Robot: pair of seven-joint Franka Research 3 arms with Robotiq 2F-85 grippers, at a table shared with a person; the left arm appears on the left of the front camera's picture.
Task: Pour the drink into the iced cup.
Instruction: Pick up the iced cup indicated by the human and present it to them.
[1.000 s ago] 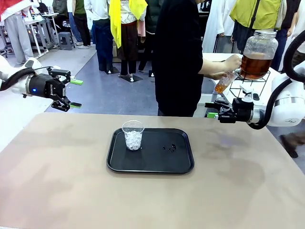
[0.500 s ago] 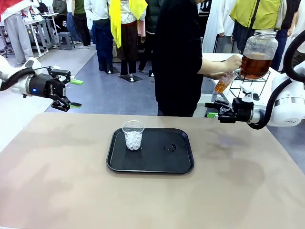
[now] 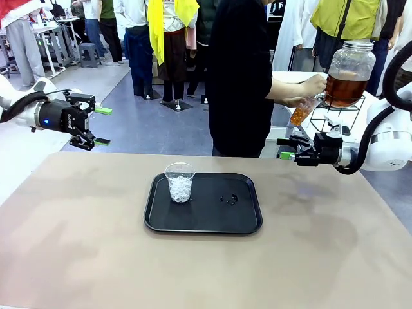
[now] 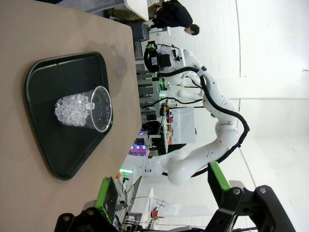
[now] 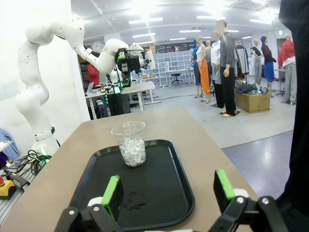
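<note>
We note left end effector (image 3: 102, 126) and right end effector (image 3: 284, 148) spread, empty; iced cup (image 3: 179, 182) mid-frame on black tray (image 3: 206, 217).

A clear plastic cup (image 3: 179, 183) stands upright on the left part of a black tray (image 3: 203, 228) mid-table, with ice cubes filling its lower part. The amber-brown, tea-coloured drink (image 3: 297, 118) sits in a small clear cup (image 3: 304, 109). A person (image 3: 238, 77) holds that cup tilted beyond the table's far right, beside a large glass jar (image 3: 347, 77) of the same liquid.
</note>
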